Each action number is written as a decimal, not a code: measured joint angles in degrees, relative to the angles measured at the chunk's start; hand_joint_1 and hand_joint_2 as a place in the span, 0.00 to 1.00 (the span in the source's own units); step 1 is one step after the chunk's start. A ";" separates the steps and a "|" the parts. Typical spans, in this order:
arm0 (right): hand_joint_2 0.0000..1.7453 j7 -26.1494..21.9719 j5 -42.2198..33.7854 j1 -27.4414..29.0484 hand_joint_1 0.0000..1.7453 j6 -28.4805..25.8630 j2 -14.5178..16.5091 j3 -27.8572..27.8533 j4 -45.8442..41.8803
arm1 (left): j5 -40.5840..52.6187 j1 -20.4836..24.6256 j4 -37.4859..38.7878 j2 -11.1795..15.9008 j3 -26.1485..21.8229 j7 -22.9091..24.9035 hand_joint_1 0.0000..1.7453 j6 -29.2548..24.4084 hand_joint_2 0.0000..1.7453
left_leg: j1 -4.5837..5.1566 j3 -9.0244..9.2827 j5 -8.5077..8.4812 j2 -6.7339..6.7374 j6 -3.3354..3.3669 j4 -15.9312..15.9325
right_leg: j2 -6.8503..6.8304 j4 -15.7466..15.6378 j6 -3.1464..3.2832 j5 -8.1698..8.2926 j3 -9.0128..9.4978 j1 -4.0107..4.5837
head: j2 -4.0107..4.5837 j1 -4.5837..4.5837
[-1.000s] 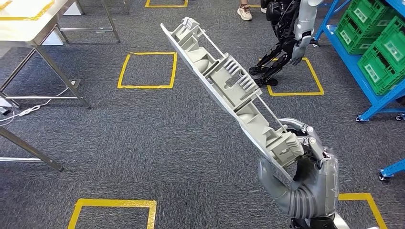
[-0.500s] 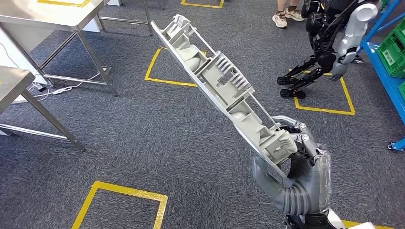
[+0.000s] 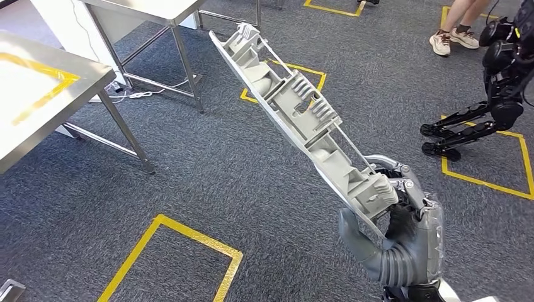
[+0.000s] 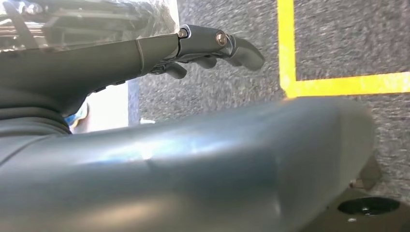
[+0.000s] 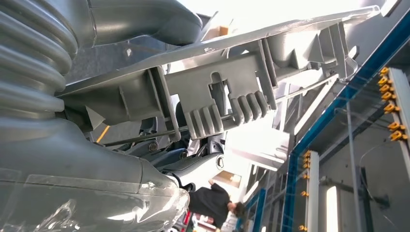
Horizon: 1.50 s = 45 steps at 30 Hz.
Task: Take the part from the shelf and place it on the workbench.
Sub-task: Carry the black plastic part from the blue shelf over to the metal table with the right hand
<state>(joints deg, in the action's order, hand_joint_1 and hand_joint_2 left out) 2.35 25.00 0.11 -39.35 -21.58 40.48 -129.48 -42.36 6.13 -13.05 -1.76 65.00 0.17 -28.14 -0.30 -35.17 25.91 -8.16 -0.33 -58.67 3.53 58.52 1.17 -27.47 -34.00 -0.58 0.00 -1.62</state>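
Grey ribbed plastic is what you're carrying here: the right hand (image 3: 403, 233) is gripping the near, low end of the long moulded part (image 3: 296, 116), thumb under the flat back face and fingers (image 3: 403, 182) wrapping over the ribbed side. From there the part's long axis is running up and away to the robot's front-left, tilted, with the far tip hanging out over the carpet (image 3: 208, 182). That tip is what you're steering, not the hand. The left hand (image 4: 208, 46) is hanging down by the floor holding nothing, fingers loosely curled, so I'd say it's not helping. Further out on the left, the steel workbench (image 3: 38, 94) is sitting well apart from the part, beyond the yellow floor marking (image 3: 182, 236). Judging by that, you're mid-carry, and the far tip will be reaching the bench edge long before the hand does. Way back on the right another robot (image 3: 497, 82) and a person's legs (image 3: 460, 25) are standing.
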 joint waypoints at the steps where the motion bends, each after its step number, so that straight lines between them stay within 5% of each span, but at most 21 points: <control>1: 1.00 0.01 0.01 -0.06 1.00 0.02 -0.01 0.02 0.00 | 0.00 -0.10 0.00 0.02 0.00 0.05 0.00 -0.01 1.00 | 0.11 -0.19 0.42 0.82 -0.30 -0.46 | -0.75 -0.51 0.24 0.12 0.43 -0.07 | 0.00 0.09; 4: 1.00 0.02 0.01 -0.16 1.00 0.06 -0.03 0.10 0.01 | 0.01 0.05 0.00 0.09 0.00 0.15 0.00 -0.01 1.00 | 0.22 -3.58 4.52 5.75 -1.14 -8.18 | -3.42 -1.50 0.77 0.08 1.65 -0.14 | 0.00 0.88; 7: 1.00 0.13 -0.05 -0.21 1.00 0.11 -0.04 0.24 0.05 | 0.03 0.06 0.00 0.10 0.00 0.17 0.00 0.01 1.00 | -0.33 -7.05 6.17 7.18 -1.94 -14.91 | -6.05 -1.34 0.71 -0.54 2.09 -0.13 | 0.00 1.18; 10: 1.00 0.30 -0.15 -0.21 1.00 0.16 -0.04 0.50 0.15 | 0.14 -0.05 -0.01 0.15 0.00 0.19 0.00 -0.01 1.00 | -0.42 -2.59 1.05 9.70 -2.20 -5.89 | -8.10 -0.88 0.11 -1.45 2.72 -0.19 | 0.00 1.54; 13: 1.00 0.34 -0.15 -0.32 1.00 0.16 -0.06 0.70 0.17 | 0.33 0.16 -0.01 0.16 0.00 0.18 0.00 -0.04 1.00 | 0.36 0.12 -0.04 12.59 -0.70 -0.46 | -9.74 -0.50 -0.76 -2.18 3.08 0.29 | 0.00 1.79; 15: 1.00 0.35 -0.15 -0.41 1.00 0.18 -0.09 0.79 0.19 | 0.37 0.02 0.00 0.19 0.00 0.20 0.00 -0.07 1.00 | 0.38 0.04 -0.12 11.38 0.35 -0.28 | -10.57 -0.53 -1.31 -2.52 3.34 0.25 | 0.00 1.66; 17: 1.00 0.36 -0.15 -0.48 1.00 0.20 -0.18 0.81 0.21 | 0.38 -0.05 0.00 0.23 0.00 0.22 0.00 -0.11 1.00 | 0.13 0.17 -0.25 10.04 1.06 0.01 | -8.51 1.24 -1.80 -4.02 2.84 -0.05 | 0.00 1.39; 19: 1.00 0.35 -0.15 -0.49 1.00 0.21 -0.29 0.83 0.24 | 0.40 0.15 0.00 0.26 0.00 0.21 0.00 -0.14 1.00 | -0.01 0.24 -0.29 8.65 1.55 0.12 | -5.13 7.48 -1.92 -7.14 -0.16 -0.22 | 0.00 0.74; 21: 1.00 0.36 -0.15 -0.43 1.00 0.21 -0.36 0.86 0.34 | 0.42 0.28 0.00 0.26 0.00 0.19 0.00 -0.13 1.00 | 0.12 0.27 -0.26 7.05 1.76 0.10 | -3.98 14.87 -1.82 -9.37 -4.39 -0.18 | 0.00 0.16; 22: 1.00 0.36 -0.15 -0.41 1.00 0.21 -0.38 0.88 0.40 | 0.42 0.26 0.00 0.27 0.00 0.19 0.00 -0.12 1.00 | 0.21 0.34 -0.24 6.16 1.79 0.08 | -3.86 16.30 -1.69 -8.96 -5.61 -0.14 | 0.00 -0.01; 23: 1.00 0.36 -0.15 -0.40 1.00 0.22 -0.38 0.90 0.45 | 0.42 0.22 0.00 0.28 0.00 0.20 0.00 -0.12 1.00 | 0.28 0.45 -0.21 5.26 1.81 0.06 | -3.69 15.47 -1.47 -7.37 -5.78 -0.11 | 0.00 -0.11; 26: 1.00 0.36 -0.15 -0.46 1.00 0.25 -0.41 0.94 0.48 | 0.48 0.23 0.00 0.20 0.00 0.27 0.00 -0.12 1.00 | 0.33 0.63 -0.11 2.72 1.61 -0.04 | -1.04 4.66 -0.53 -0.71 -2.11 -0.09 | 0.00 -0.23; 28: 1.00 0.38 -0.16 -0.52 1.00 0.28 -0.45 0.98 0.48 | 0.52 0.20 0.00 0.07 0.01 0.32 0.00 -0.10 1.00 | 0.18 0.27 -0.19 1.39 1.09 -0.12 | 0.39 0.64 -0.26 0.35 -0.57 -0.05 | 0.00 -0.31; 30: 1.00 0.48 -0.19 -0.58 1.00 0.34 -0.50 1.03 0.49 | 0.52 -0.01 0.01 0.06 0.02 0.34 0.00 -0.09 1.00 | -0.04 -0.07 -0.31 0.34 0.36 -0.03 | -0.45 -0.02 -0.11 0.18 -0.22 0.03 | 0.00 -0.35; 32: 1.00 0.57 -0.23 -0.66 1.00 0.45 -0.54 1.07 0.51 | 0.52 -0.20 0.02 0.10 0.02 0.36 0.00 -0.12 1.00 | 0.11 -0.60 0.66 2.22 -0.27 -1.10 | -1.74 -0.80 0.28 0.35 0.39 -0.10 | 0.00 -0.16; 34: 1.00 0.64 -0.22 -0.71 1.00 0.68 -0.59 1.09 0.55 | 0.52 -0.07 0.02 0.12 0.02 0.39 0.00 -0.13 1.00 | 0.21 -2.87 3.67 5.77 -0.78 -6.34 | -3.29 -1.29 0.62 0.35 1.00 -0.15 | 0.00 0.30; 37: 1.00 1.05 0.12 -0.75 1.00 1.48 -0.64 1.17 0.73 | 0.52 0.08 0.02 0.13 0.02 0.49 0.00 -0.09 1.00 | -0.26 -6.93 6.64 7.18 -1.55 -15.02 | -5.68 -1.05 0.68 -0.16 1.28 -0.18 | 0.00 0.73; 39: 1.00 1.38 0.28 -0.77 1.00 2.01 -0.67 1.30 0.87 | 0.55 -0.04 0.02 0.14 0.02 0.61 0.00 -0.03 1.00 | -0.51 -5.32 3.89 7.74 -1.88 -11.80 | -7.15 -0.68 0.37 -0.69 1.55 -0.32 | 0.00 0.94; 41: 1.00 1.55 0.35 -0.81 1.00 2.32 -0.69 1.43 0.93 | 0.62 0.02 0.01 0.11 0.03 0.67 0.00 0.02 1.00 | -0.25 -1.63 0.88 10.43 -1.83 -4.57 | -8.51 -0.20 -0.20 -1.39 1.90 -0.24 | 0.00 1.31; 43: 1.00 1.57 0.40 -1.01 1.00 2.41 -0.72 1.48 0.95 | 0.67 0.23 0.01 0.08 0.05 0.67 0.00 0.03 1.00 | 0.30 -0.02 0.35 12.53 -0.84 -1.14 | -9.66 0.10 -0.79 -1.82 2.07 0.14 | 0.00 1.55; 45: 1.00 1.63 0.42 -1.35 1.00 2.52 -0.76 1.52 0.96 | 0.68 0.21 0.01 0.08 0.09 0.66 0.00 0.03 1.00 | 0.50 -0.19 0.40 11.78 0.34 -0.98 | -10.86 0.07 -1.21 -1.98 2.24 0.30 | 0.00 1.39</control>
<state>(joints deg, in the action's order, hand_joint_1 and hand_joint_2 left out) 3.98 25.42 -1.24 -36.83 -22.34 42.00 -128.52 -41.68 6.34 -13.04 -1.68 65.10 0.83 -28.11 0.20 -35.37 26.30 3.62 0.01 -59.66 -7.32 58.59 -0.05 -29.45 -31.76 -0.27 0.00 -0.23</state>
